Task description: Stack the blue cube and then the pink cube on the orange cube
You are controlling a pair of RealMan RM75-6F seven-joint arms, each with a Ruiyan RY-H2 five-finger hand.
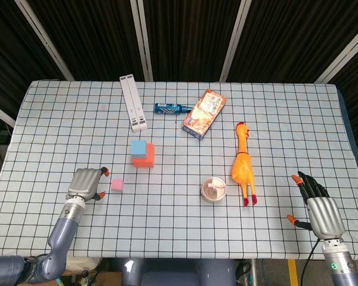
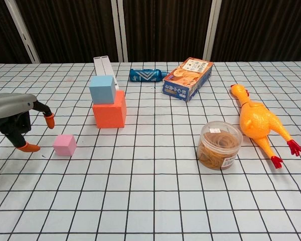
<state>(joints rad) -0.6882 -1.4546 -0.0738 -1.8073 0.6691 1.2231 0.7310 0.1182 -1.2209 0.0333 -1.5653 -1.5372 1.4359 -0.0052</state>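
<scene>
Stacking is judged half done. From the head view, the small light-blue foam cube (image 1: 138, 148) is seen resting on the larger orange foam cube (image 1: 145, 157), offset to its left rear corner. The small pink foam cube (image 1: 116, 185) lies alone on the tabletop (image 1: 167, 232), and the left robot hand (image 1: 87, 183) is held just beside it, fingers parted, nothing gripped. The right robot hand (image 1: 322, 211) is parked well apart at the near right edge, fingers spread, empty.

From the chest view, the left robot hand (image 2: 16, 120) is seen low and open, orange fingertips (image 2: 49, 120) near the pink cube (image 2: 64, 144), not touching. A short reach rightward and a pinch are called for next, then a lift onto the blue cube (image 2: 102, 89). The tabletop is covered by a white black-gridded cloth; dark slatted curtains are hung behind.
</scene>
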